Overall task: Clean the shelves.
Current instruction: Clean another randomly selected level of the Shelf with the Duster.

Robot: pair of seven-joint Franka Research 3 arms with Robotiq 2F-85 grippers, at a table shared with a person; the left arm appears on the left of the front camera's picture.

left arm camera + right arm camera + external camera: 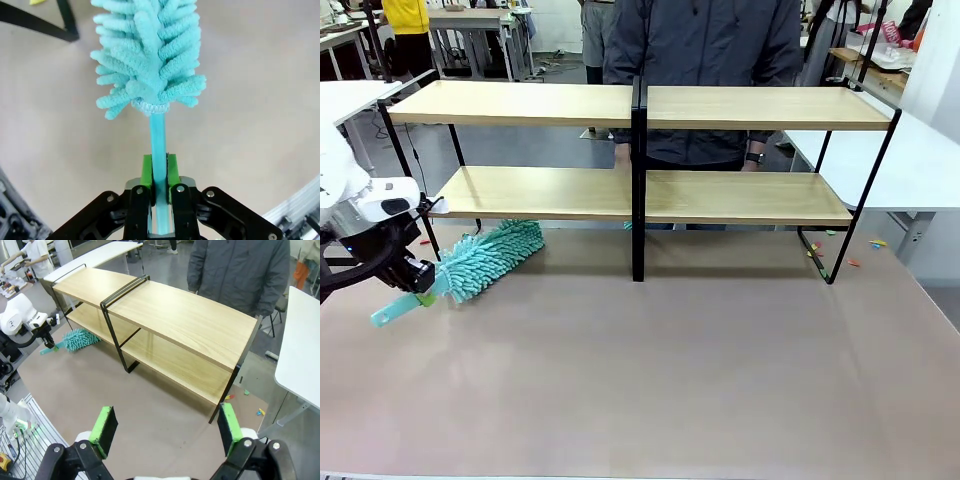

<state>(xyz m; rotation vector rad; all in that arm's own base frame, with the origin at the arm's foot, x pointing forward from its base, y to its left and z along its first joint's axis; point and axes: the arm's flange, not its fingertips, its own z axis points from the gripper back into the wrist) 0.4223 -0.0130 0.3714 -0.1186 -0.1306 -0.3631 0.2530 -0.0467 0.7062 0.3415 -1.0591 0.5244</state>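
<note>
We count four light-wood boards (750, 108) in black-framed shelves (638, 180) | left gripper (159, 171) clamps one teal fluffy duster (150, 50) | right gripper (166, 427) gapes wide

1 rack (638, 180) (4 boards (510, 103)) and 1 duster (485, 257).

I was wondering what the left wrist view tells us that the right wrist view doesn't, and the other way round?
Left wrist view: the grip up close, the left gripper shut on the duster by its thin handle, fluffy head pointing away. Right wrist view: the right gripper open over the table, the whole two-tier shelves, a person standing behind them. Shared: the duster, the table and the shelves' black frame.
</note>
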